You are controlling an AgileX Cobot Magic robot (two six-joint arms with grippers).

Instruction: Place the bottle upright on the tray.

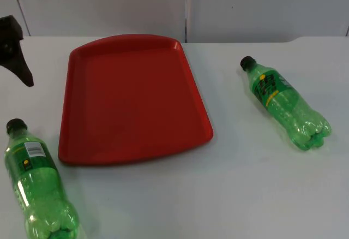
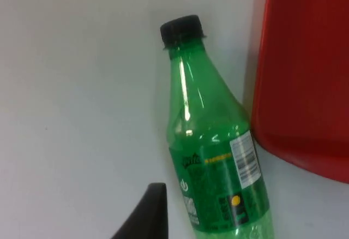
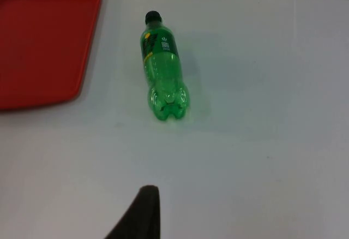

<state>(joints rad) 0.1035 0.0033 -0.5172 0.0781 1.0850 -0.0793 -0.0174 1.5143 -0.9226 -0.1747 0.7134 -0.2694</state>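
A red tray [image 1: 131, 94] lies flat on the white table, left of centre. One green bottle [image 1: 284, 103] with a black cap lies on its side to the right of the tray, cap pointing away. A second green bottle [image 1: 35, 181] lies on its side near the front left corner, just beside the tray's edge [image 2: 305, 86]. My left gripper [image 1: 19, 67] hangs above the table at the far left, behind that second bottle [image 2: 218, 157] and apart from it. My right gripper [image 3: 143, 214] hovers over bare table, well short of the right bottle's [image 3: 162, 64] base.
The grey partition wall [image 1: 185, 4] closes the table at the back. White table top [image 1: 234, 184] stretches between the tray and the right bottle and along the front.
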